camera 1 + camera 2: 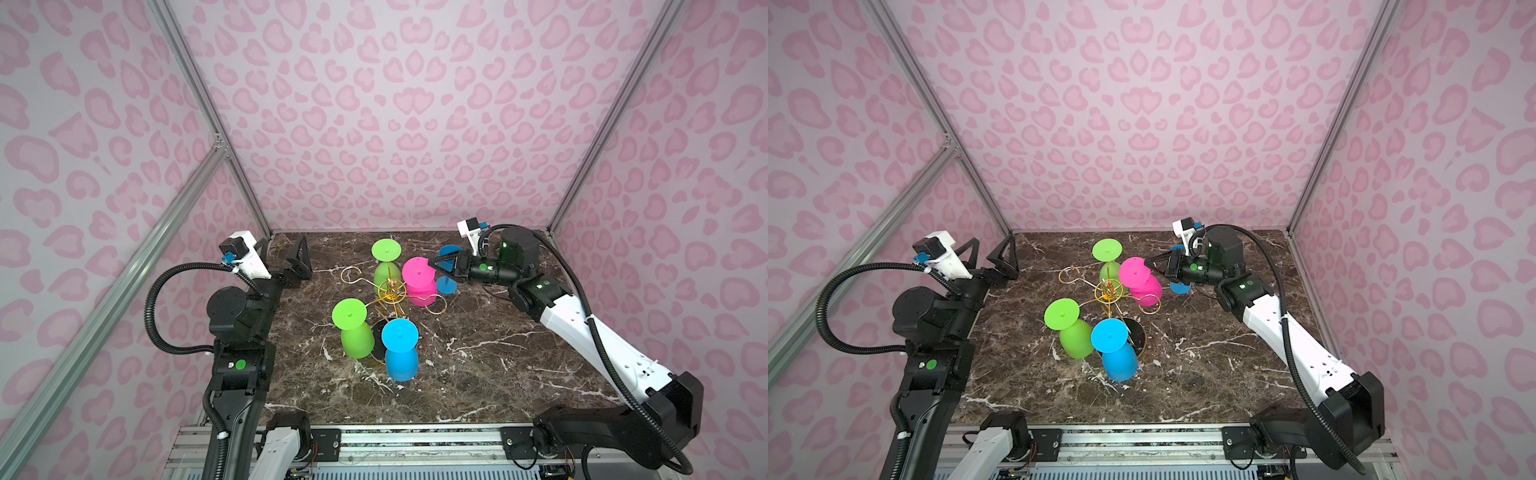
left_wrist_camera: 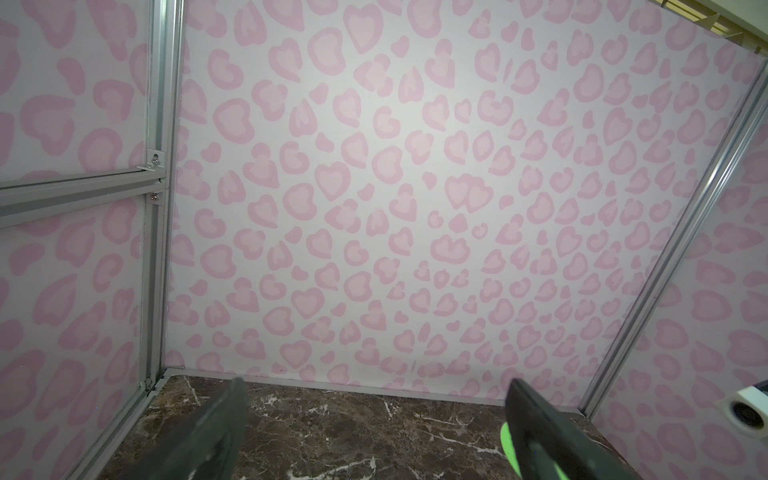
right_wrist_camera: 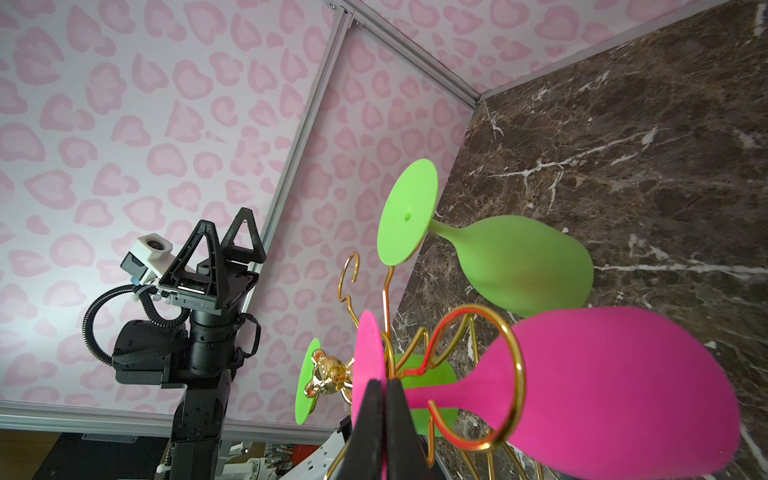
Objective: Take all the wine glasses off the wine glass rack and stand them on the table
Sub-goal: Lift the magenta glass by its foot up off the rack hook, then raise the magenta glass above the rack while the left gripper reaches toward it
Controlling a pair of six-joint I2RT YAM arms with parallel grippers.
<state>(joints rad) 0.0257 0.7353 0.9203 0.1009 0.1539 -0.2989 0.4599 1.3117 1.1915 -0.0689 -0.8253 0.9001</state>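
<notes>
Wine glass, matte pink, bulbous, hangs in thin gold-wire rack.

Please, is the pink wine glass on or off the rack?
On: the pink wine glass hangs foot-up, stem inside a gold loop of the rack, right tool pinching its foot.
</notes>
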